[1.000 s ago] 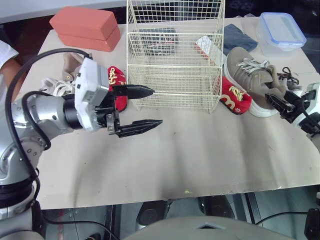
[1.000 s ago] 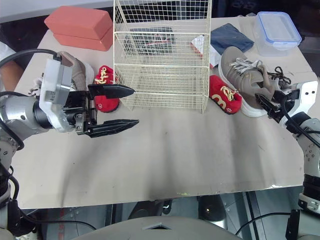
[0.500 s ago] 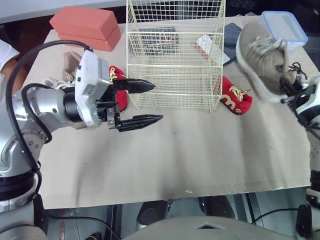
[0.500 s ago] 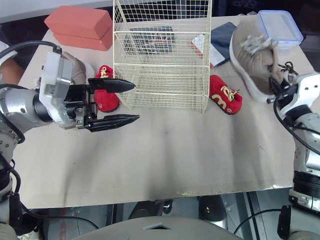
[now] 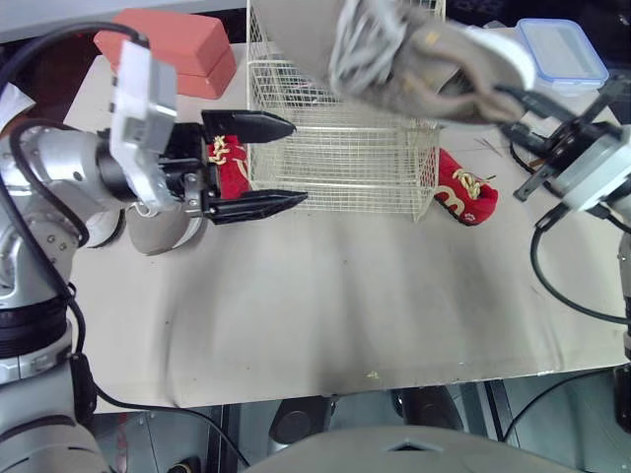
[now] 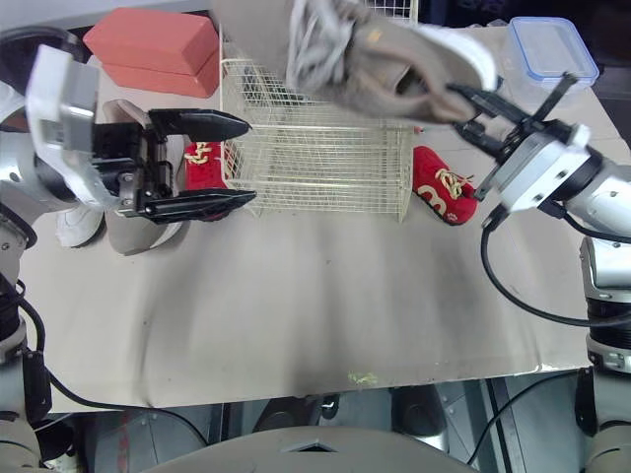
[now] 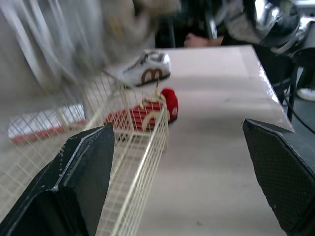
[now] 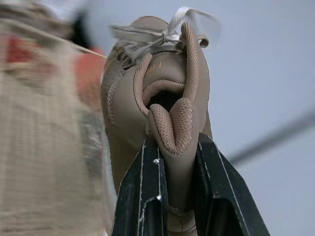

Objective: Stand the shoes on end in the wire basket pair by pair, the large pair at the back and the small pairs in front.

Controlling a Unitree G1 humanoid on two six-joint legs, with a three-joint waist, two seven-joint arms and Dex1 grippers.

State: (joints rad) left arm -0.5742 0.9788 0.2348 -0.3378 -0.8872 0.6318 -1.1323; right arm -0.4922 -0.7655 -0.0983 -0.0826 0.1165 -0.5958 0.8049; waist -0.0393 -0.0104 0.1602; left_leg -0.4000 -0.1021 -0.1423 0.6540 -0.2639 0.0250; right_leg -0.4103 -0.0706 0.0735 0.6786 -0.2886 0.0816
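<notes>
My right gripper (image 6: 473, 113) is shut on the heel of a large tan shoe (image 5: 414, 54). It holds the shoe in the air over the top of the wire basket (image 5: 345, 168), toe pointing left. The right wrist view shows the heel tab (image 8: 172, 128) pinched between the fingers. My left gripper (image 5: 284, 164) stands open at the basket's left front corner, with nothing in it. Behind it lies a small red shoe (image 5: 229, 163). The second tan shoe (image 5: 158, 232) lies under my left arm. Another red shoe (image 5: 463, 192) lies right of the basket.
A red box (image 5: 187, 39) sits at the back left and a lidded plastic container (image 5: 562, 54) at the back right. A white shoe (image 6: 74, 222) lies at the far left. Another white shoe (image 7: 145, 69) lies beyond the right red shoe (image 7: 147, 110).
My right gripper has lifted the tan shoe off the table's right side and swung it up and left over the basket. My left arm has drawn back a little to the left.
</notes>
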